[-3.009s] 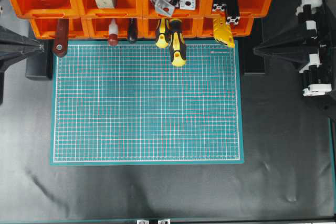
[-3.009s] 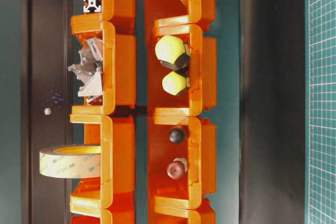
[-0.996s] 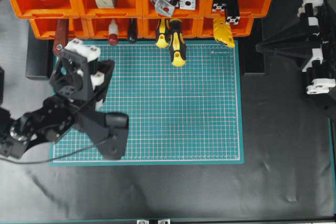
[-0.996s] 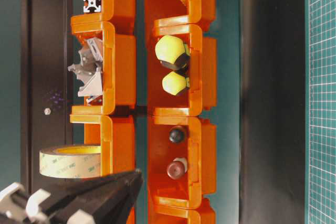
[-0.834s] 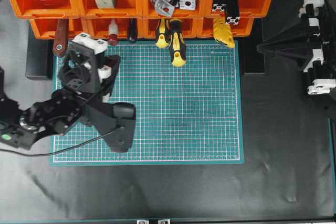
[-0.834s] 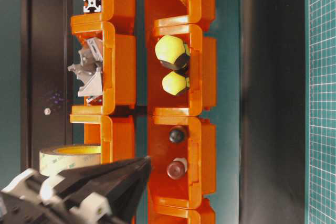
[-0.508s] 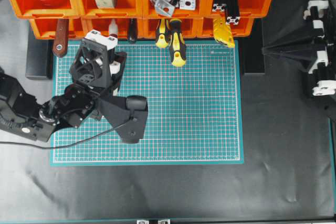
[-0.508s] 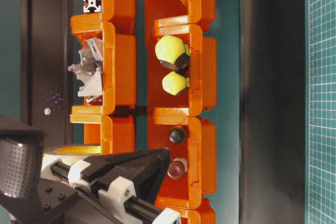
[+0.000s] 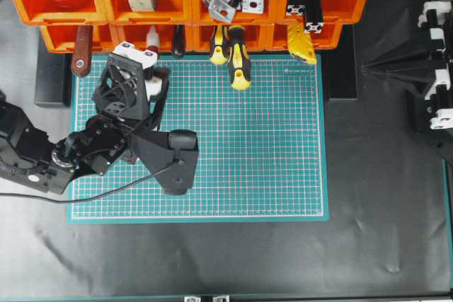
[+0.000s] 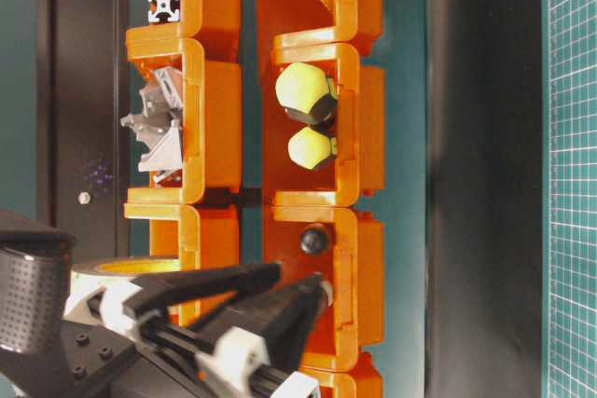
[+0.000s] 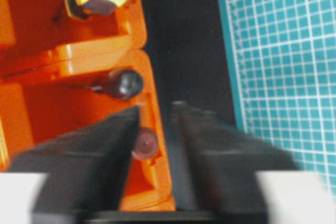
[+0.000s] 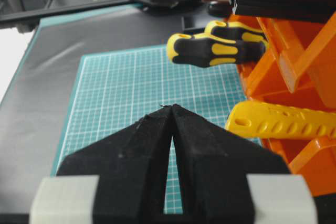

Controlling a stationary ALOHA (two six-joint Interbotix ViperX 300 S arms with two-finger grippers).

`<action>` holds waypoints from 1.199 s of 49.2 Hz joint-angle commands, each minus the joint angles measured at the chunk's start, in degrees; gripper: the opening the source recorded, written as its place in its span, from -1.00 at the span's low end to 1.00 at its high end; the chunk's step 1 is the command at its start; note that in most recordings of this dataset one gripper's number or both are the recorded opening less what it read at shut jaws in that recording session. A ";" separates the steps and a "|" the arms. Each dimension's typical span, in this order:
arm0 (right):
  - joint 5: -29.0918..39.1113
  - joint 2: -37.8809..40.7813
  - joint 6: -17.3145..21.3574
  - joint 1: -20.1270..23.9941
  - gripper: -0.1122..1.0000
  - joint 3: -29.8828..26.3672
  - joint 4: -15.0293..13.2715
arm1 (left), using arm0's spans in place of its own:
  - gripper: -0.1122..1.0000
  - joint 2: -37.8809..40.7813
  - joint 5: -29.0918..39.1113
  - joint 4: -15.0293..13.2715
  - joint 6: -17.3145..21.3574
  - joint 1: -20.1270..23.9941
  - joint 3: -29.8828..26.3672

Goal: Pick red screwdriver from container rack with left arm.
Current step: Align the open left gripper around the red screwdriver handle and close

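Your left gripper (image 11: 156,111) blocks most of the red screwdriver (image 11: 144,145): only its round butt shows, blurred, in the orange bin (image 11: 63,56) between parted, empty fingers (image 11: 100,140). A black-handled tool (image 11: 125,83) sits just beside. The right gripper (image 12: 171,107) has its tips together, holding nothing, over the black table right of the gridded mat (image 12: 131,87).

Red screwdriver (image 9: 151,39): small, slim, red handle with white band. It sits in the lower orange bin row, upper left of the overhead view, handle end projecting toward the mat. In the left wrist view its round red end (image 11: 144,144) shows at lower centre, between the parted black fingers.

Left arm (image 9: 106,143): black, lattice-framed, at left of the overhead view.
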 commanded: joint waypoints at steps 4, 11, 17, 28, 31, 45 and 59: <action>-0.09 0.35 0.09 0.09 -0.80 -0.53 0.09 | 0.43 -0.88 0.26 0.18 -2.02 -0.18 -0.70; -0.18 0.35 0.00 0.09 -0.80 -0.26 0.09 | 0.82 -1.23 0.70 0.18 -2.90 0.53 0.35; -0.26 0.35 0.09 0.09 -0.80 0.18 0.09 | 0.75 -1.93 2.20 0.18 -2.90 1.58 1.32; -0.18 0.26 0.18 0.26 -0.80 0.70 0.09 | 0.77 -2.99 4.04 0.18 -3.16 3.43 2.99; -0.18 0.26 0.18 0.44 -0.80 0.70 0.09 | 0.77 -3.08 3.43 0.26 -3.25 3.87 3.08; 0.00 0.35 0.18 0.44 -0.80 0.79 0.09 | 0.77 -2.72 0.09 0.18 -3.25 5.27 3.16; -0.18 0.26 0.18 0.53 -0.80 1.05 0.09 | 0.76 -2.64 -2.29 0.18 -6.15 6.77 4.39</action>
